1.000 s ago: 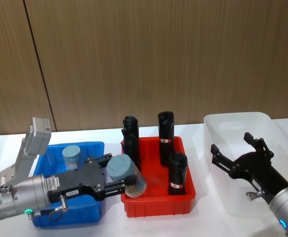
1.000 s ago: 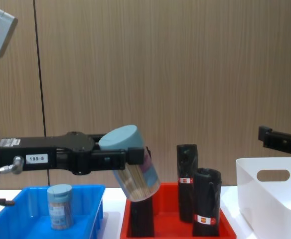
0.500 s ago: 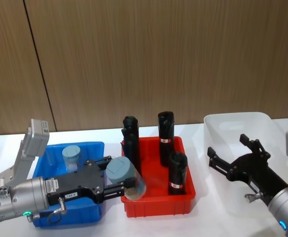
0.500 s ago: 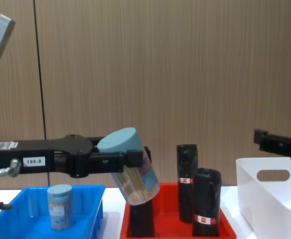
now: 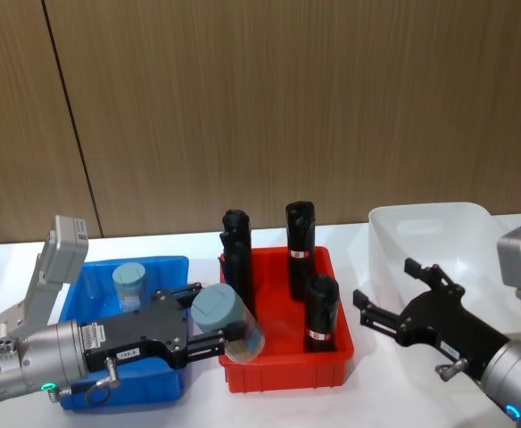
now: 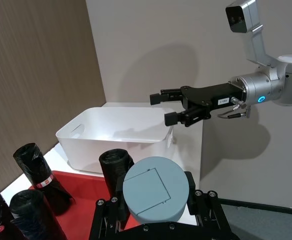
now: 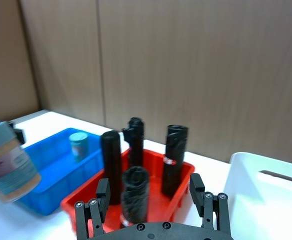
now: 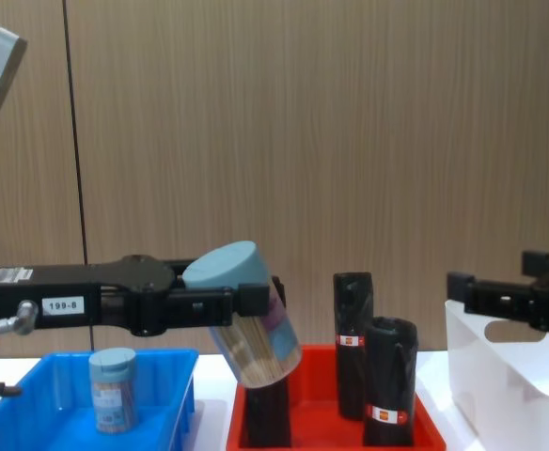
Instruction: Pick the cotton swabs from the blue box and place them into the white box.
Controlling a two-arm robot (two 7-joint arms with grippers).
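Left gripper [image 5: 209,323] fingers clamp tilted cotton swabs [image 5: 243,339]; right gripper [image 5: 385,291] fingers spread, empty.

white sticker [image 8: 63,305] | left gripper [image 8: 248,301] housing | reads "199-8"

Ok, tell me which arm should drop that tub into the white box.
Probably right: the right hand hovers open beside the white box; the left hand grips the tub across the red tray.
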